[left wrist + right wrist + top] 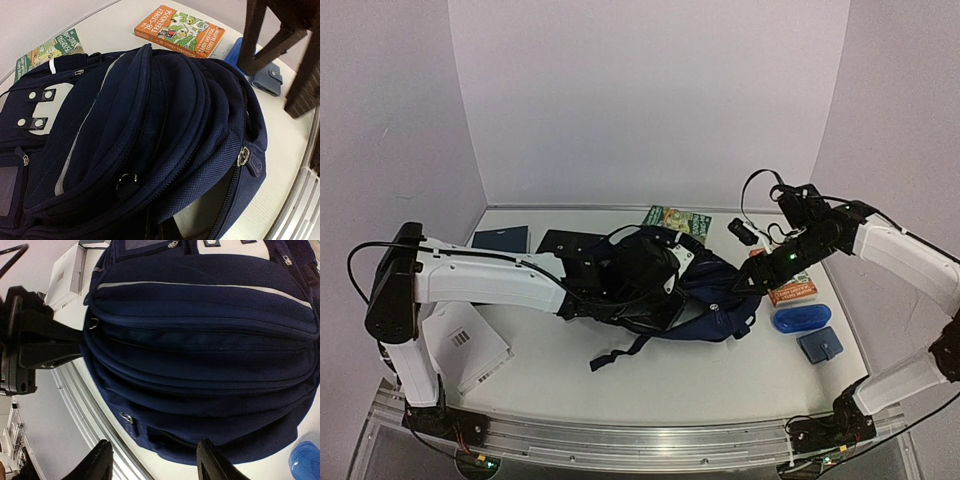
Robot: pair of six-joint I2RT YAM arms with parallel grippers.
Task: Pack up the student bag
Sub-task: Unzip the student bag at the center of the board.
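We count one bag [715,302]. We count two arms: the left arm [485,280] and the right arm [900,250]. Picture books come to two: a green book [677,218] and an orange book [796,292]. There is one white booklet [470,345] with a barcode, one dark blue notebook [501,239] and one flat black sheet [560,241]. Small blue things number two: an oval case [801,319] and a snap pouch [819,344]. One small black item [741,231] on the right arm is its wrist camera.

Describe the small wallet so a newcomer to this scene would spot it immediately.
Start at the navy backpack mid-table and look to its right, where three items run toward the near edge: an orange book, a glossy blue oval case, then the wallet. It is the nearest one, flat, squarish, dull grey-blue, with a snap tab.
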